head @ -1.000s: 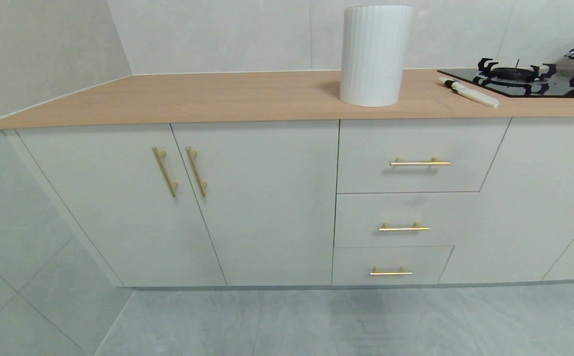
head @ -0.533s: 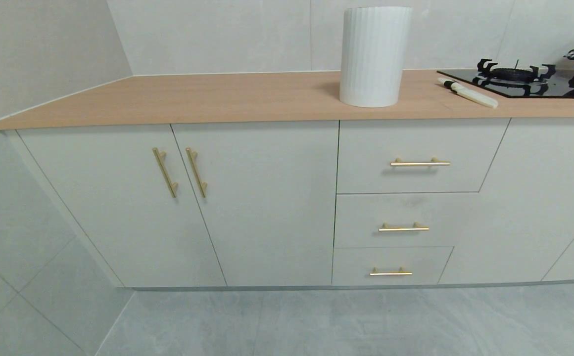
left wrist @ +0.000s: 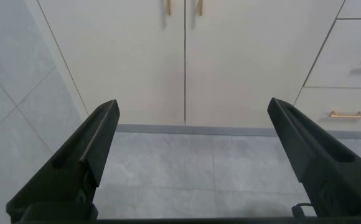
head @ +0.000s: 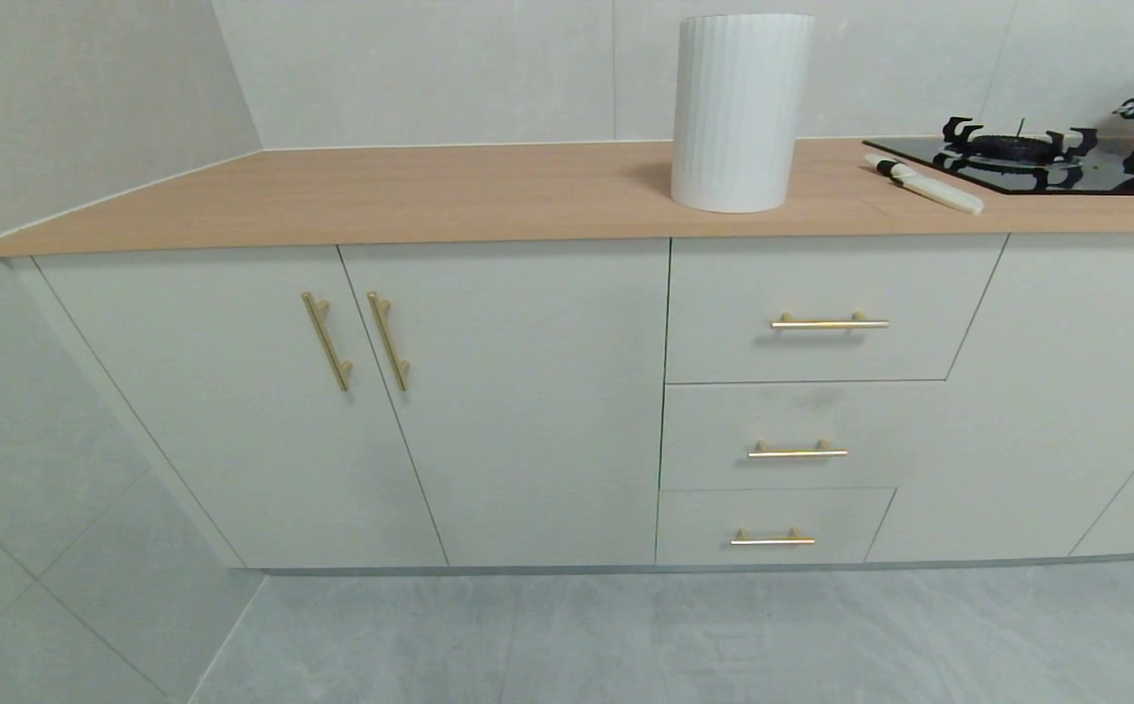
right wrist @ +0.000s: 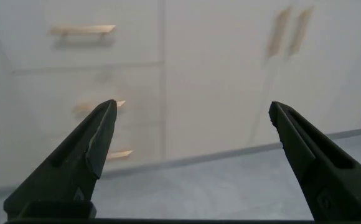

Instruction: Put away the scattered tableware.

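Here, utensil point(head: 924, 183) lies diagonally, dark end rearward.

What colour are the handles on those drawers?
Gold, like brushed brass. The drawer handles show best in the head view.

Free room on countertop point(head: 381, 196) left of cylinder point(head: 741, 108); knife point(head: 927, 185) between cylinder and hob point(head: 1026, 161).
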